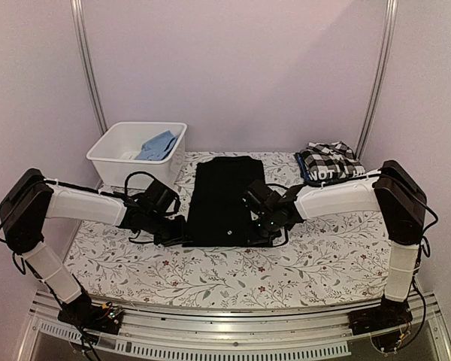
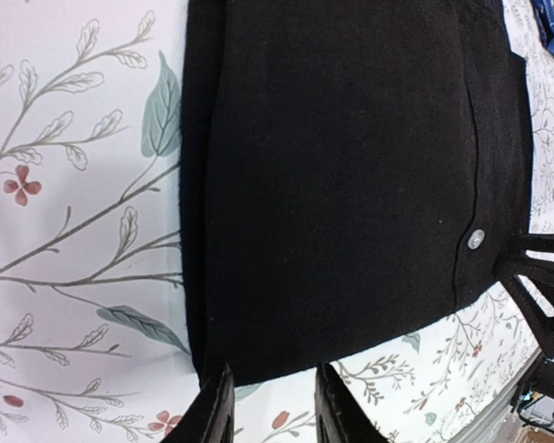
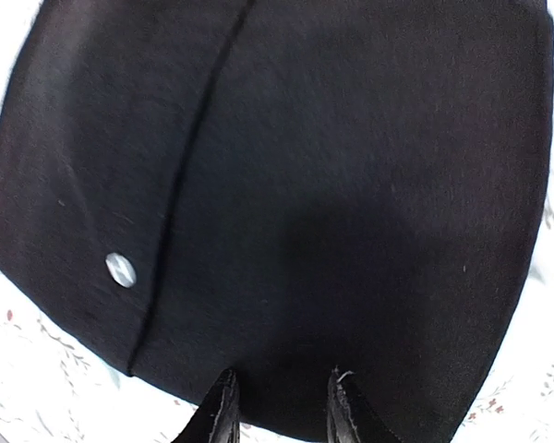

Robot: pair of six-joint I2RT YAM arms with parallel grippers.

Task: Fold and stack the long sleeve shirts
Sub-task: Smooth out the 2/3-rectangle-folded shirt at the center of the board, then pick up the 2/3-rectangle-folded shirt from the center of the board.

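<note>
**Top external and both wrist views: two hands poised at the near hem of the black shirt**

Top external view. The black shirt (image 1: 224, 197) lies at the centre of the flower-patterned bench (image 1: 210, 274), already narrowed to a long rectangle running away from the arm bases. The left hand (image 1: 177, 232) sits at its near-left corner and the right hand (image 1: 269, 226) at its near-right corner. The checked shirt (image 1: 329, 158) and the lettered shirt (image 1: 337, 175) rest together at the far right, well apart from the black one. A white bin (image 1: 109, 154) holding a blue cloth (image 1: 158, 144) stands at the far left.

Left wrist view. The two fingers (image 2: 217, 411) are parted, holding nothing, and their tips flank the hem corner. A white button (image 2: 476, 240) marks the placket near the opposite edge.

Right wrist view. Here too the fingers (image 3: 223, 411) stand apart and empty. The hem lies between and beneath them, and no cloth looks pinched.

Judgement. The likely next step is to pinch the hem and carry it toward the collar. Three faults threaten:
- A shallow pinch may catch only the top layer, so the panels tucked beneath spill out.
- Unequal closing or lifting between the hands would skew the fold.
- A tip dragging on the bench covering could bunch the corner.
</note>
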